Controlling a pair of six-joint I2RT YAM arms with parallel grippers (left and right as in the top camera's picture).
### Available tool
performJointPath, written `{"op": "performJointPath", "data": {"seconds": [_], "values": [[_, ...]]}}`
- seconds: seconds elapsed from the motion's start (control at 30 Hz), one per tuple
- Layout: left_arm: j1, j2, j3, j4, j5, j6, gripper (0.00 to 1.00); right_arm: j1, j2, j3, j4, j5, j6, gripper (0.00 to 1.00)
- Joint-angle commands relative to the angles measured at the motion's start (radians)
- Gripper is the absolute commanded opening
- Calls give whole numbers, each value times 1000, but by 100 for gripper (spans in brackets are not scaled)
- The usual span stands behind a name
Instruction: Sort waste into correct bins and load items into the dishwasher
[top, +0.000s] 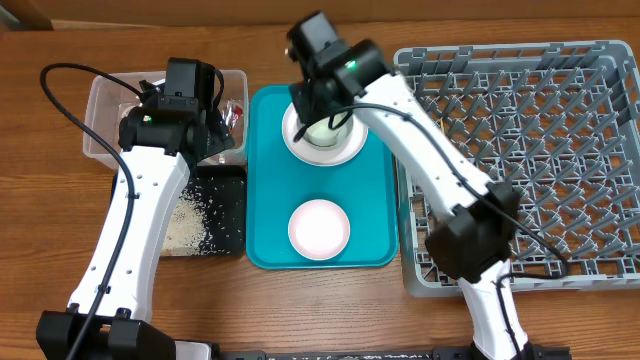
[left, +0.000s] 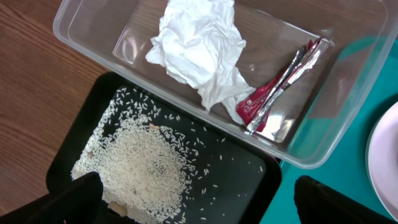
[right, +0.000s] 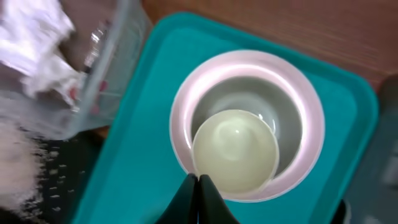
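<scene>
Just ahead of right gripper (right: 198, 186), pinched shut, small cup (right: 235, 151) sits inside bowl (right: 249, 62): probably light, stiff, slippery, breakable; pinch its rim. Left gripper (left: 202, 205) wide.

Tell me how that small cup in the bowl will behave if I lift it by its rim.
The cup looks glossy and rigid, so probably slippery in a rim pinch. It sits off-centre inside the bowl, so it may tilt or clink against it.

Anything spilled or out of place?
Nothing stands out. Rice lies inside the black tray, tissue and wrapper in the tub, no grains seen outside. Cup nests upright in a bowl on the teal tray.
</scene>
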Motion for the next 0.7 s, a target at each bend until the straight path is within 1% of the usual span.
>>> {"op": "performJointPath", "data": {"seconds": [0.0,0.07,0.13,0.17,0.23,0.27,0.3,0.43,0.53,0.67], "values": [[-5,-5,12,1,-2,13,100,-61,-136,83,-27,-117,-33,4],[-5,-5,12,1,-2,13,100,-100,-159,83,-42,-253,-70,4],[-5,-5,12,1,-2,13,100,-130,-160,83,-77,-347,-105,11],[-5,-4,12,1,-2,13,100,-141,-158,79,-97,-359,-110,15],[-5,-5,12,1,-2,13,100,-150,-156,57,-133,-357,-140,26],[-5,-5,12,1,-2,13,100,-150,-156,42,-143,-357,-166,29],[-5,-4,12,1,-2,13,100,-149,-156,26,-152,-356,-185,30],[-5,-5,12,1,-2,13,100,-122,-156,-26,-135,-347,-184,34],[-5,-5,12,1,-2,13,100,-92,-156,-79,-79,-303,-184,38],[-5,-4,12,1,-2,13,100,-58,-156,-188,21,-205,-183,38]]}}
